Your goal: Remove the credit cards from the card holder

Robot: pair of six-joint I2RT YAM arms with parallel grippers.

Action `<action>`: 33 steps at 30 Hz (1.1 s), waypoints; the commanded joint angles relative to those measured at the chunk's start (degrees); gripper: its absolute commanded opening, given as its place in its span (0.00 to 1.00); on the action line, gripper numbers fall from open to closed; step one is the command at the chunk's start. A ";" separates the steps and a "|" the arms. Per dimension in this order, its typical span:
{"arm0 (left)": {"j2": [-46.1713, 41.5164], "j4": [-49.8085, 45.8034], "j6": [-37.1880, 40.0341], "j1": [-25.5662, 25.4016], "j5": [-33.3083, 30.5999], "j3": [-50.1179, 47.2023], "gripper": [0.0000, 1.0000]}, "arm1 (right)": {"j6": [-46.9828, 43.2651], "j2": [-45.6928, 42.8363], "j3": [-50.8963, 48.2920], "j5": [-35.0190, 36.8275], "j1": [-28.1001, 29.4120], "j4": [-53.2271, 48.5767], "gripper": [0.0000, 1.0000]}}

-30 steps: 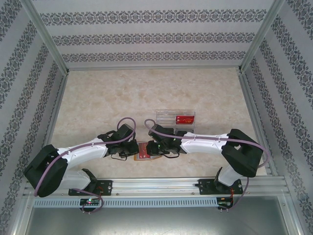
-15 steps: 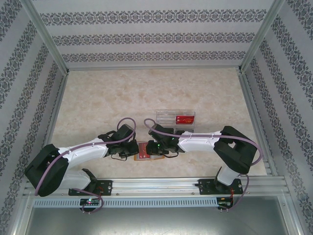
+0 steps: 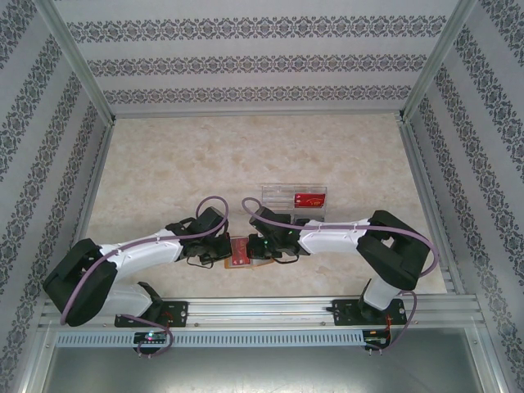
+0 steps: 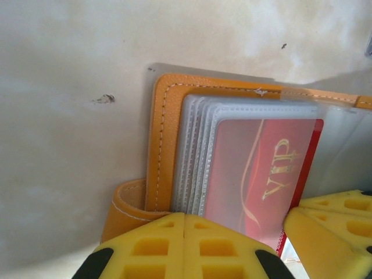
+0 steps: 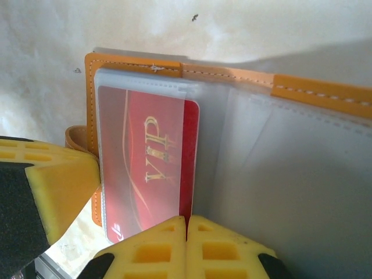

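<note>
- The credit card point(image 5: 148, 168), red with VIP lettering, lies in the top sleeve of the open card holder point(image 5: 314, 87). Its long axis runs straight away from your right gripper point(image 5: 187, 229).
- That gripper's jaws are pressed together at the card's near short edge; you cannot tell if they pinch it.
- Your left gripper point(image 4: 185, 226), also closed, sits at the holder's left edge.

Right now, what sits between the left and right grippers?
The open card holder, with a red VIP card inside. The top view shows it between the left gripper and the right gripper; both wrist views confirm this.
</note>
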 commanded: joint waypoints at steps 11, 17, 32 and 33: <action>3.51 -8.39 -1.46 0.46 -6.12 -0.18 0.00 | -0.15 -4.46 -4.57 0.91 -1.87 -1.82 0.00; 3.04 -8.47 -0.19 0.41 -5.25 1.08 0.00 | -0.26 -3.23 -3.86 -0.23 -1.91 -0.61 0.00; -2.82 -5.48 2.26 0.37 -2.04 4.16 0.14 | -0.44 1.55 0.97 -2.52 -0.99 1.59 0.00; -2.88 -4.56 2.29 0.37 -1.52 3.93 0.13 | -0.48 1.78 1.25 -2.62 -0.91 1.54 0.00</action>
